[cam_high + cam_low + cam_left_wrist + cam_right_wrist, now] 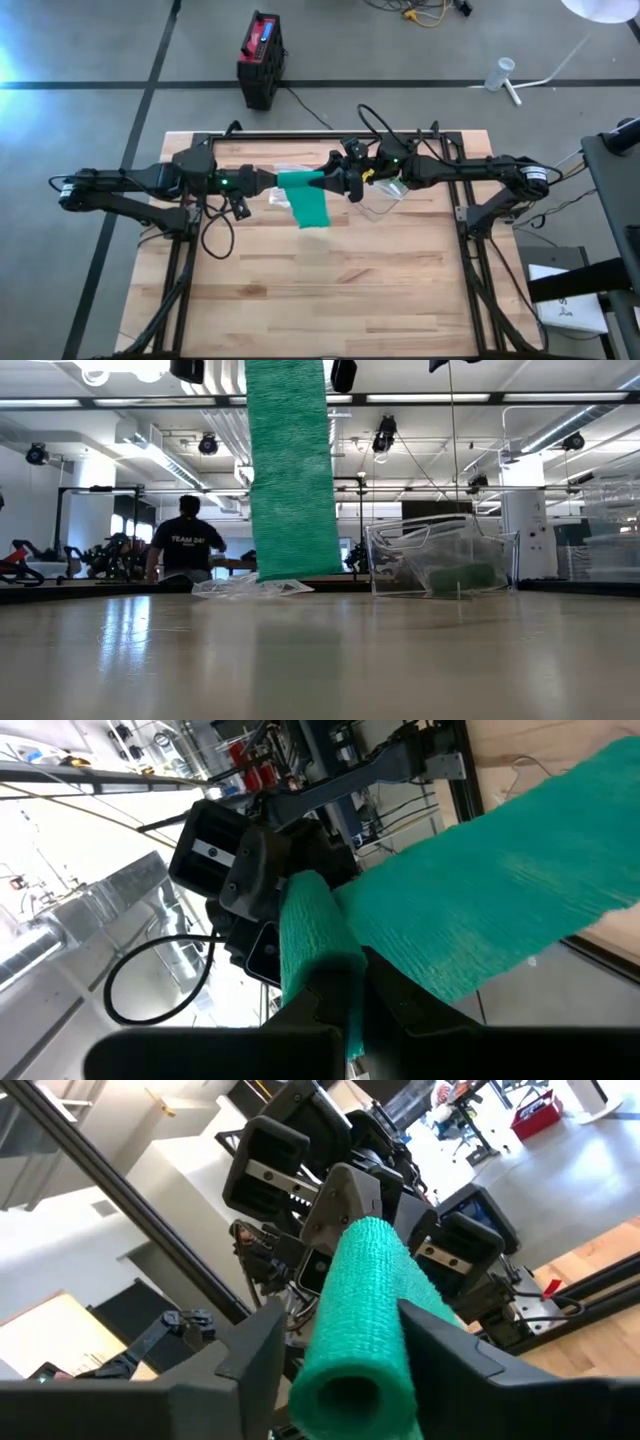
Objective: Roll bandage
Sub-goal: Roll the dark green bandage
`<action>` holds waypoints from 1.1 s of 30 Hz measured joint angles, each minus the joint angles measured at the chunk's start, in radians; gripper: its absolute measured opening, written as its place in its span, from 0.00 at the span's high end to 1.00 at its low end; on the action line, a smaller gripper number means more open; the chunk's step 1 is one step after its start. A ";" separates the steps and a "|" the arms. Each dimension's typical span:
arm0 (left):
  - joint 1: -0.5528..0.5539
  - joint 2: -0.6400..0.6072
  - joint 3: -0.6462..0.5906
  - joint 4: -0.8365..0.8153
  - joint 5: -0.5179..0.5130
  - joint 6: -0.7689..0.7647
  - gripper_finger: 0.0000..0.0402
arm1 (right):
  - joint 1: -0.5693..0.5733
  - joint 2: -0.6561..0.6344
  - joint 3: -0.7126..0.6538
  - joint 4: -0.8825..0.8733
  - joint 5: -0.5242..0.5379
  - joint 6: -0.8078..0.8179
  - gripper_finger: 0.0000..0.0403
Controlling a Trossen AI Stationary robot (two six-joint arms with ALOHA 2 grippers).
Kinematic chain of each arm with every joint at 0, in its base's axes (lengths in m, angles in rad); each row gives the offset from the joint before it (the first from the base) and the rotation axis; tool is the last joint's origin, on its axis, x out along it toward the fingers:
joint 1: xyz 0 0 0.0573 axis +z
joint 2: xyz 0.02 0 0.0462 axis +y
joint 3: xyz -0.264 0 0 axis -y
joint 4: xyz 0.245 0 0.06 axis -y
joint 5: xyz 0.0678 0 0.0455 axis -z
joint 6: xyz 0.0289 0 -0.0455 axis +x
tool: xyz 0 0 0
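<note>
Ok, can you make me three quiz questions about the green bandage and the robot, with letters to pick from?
1. Where is the bandage roll?
A. Lying flat on the table
B. Held up between the two arms
C. Inside the clear box

2. What colour is the bandage?
A. Green
B. White
C. Red

3. How is the loose strip?
A. Fully wound up
C. Folded in a pile
B. Hanging down toward the table

Answers: 1 B, the left tool and right tool meet at the roll above the table. 2 A, it shows green in every view. 3 B, the low view shows it hanging straight down.
</note>
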 joint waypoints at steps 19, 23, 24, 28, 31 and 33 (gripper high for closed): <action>0.000 -0.005 -0.001 0.006 -0.003 -0.401 0.88 | 0.000 0.000 0.000 -0.014 -0.002 -0.056 0.96; 0.000 -0.024 -0.002 -0.005 -0.004 -0.656 0.83 | 0.000 0.000 0.000 -0.015 -0.003 -0.103 0.94; 0.000 -0.031 -0.002 -0.016 -0.005 -0.734 0.82 | 0.000 0.000 0.000 -0.015 -0.003 -0.125 0.93; 0.000 -0.070 -0.001 -0.070 -0.053 -1.077 0.75 | -0.007 -0.004 -0.001 -0.021 -0.026 -0.215 0.93; 0.002 -0.104 -0.001 -0.114 -0.098 -1.289 0.70 | -0.018 -0.007 -0.001 -0.017 -0.086 -0.296 0.95; 0.002 -0.124 -0.001 -0.147 -0.098 -1.350 0.66 | -0.024 -0.007 -0.001 -0.019 -0.127 -0.347 0.96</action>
